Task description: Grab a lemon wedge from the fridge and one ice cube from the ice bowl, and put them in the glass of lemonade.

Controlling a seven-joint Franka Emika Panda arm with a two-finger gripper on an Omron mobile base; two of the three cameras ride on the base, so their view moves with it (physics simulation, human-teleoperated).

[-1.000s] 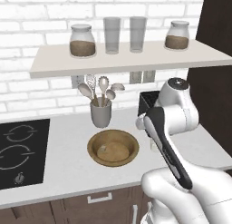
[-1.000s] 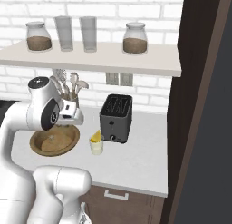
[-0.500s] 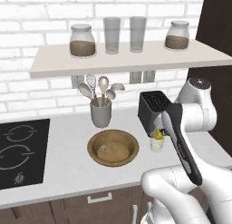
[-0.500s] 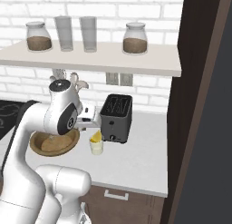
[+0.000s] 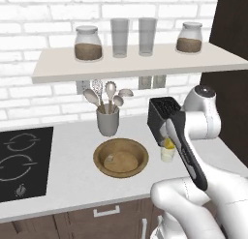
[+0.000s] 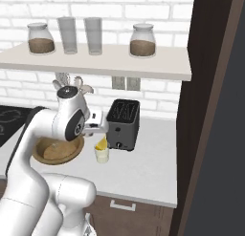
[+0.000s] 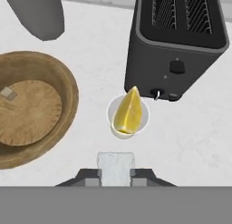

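claw clenched on an ice cube – hangs above the counter, w/ the glass of lemonade just ahead of it, in front of the toaster. lemon wedge already sits in the glass, ice bowl off to the side – the drop needs the cube right over the rim

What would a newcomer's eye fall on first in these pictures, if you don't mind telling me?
Probably the bright yellow lemon wedge sitting in the small glass of lemonade, right in front of the black toaster. Next, the gripper above it, shut on a pale ice cube. The round wooden ice bowl lies beside the glass on the white counter.
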